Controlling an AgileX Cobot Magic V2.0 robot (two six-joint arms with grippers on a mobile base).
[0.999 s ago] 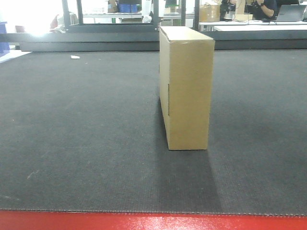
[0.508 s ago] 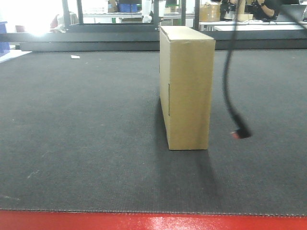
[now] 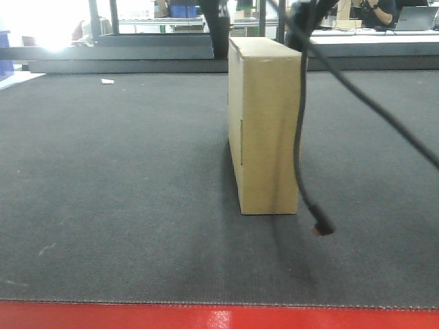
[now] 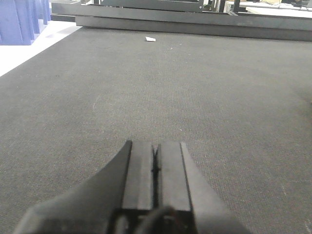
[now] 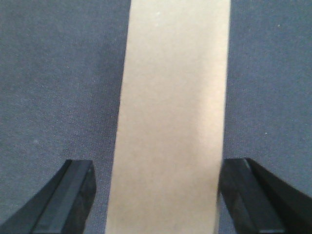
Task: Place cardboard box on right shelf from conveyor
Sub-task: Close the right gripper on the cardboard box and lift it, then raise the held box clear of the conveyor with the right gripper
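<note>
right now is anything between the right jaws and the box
Nothing visible. The right gripper hangs over the box, jaws open, one on each side, with only bare belt in the gaps. In the front view a loose cable dangles by the box's right edge; the wrist view shows none of it.

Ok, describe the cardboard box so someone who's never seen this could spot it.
Find the wide dark woven conveyor with the red front strip. Upright near its middle stands the cardboard box, tall, narrow, plain tan. Its only neighbour on the belt is a tiny white scrap far behind.
</note>
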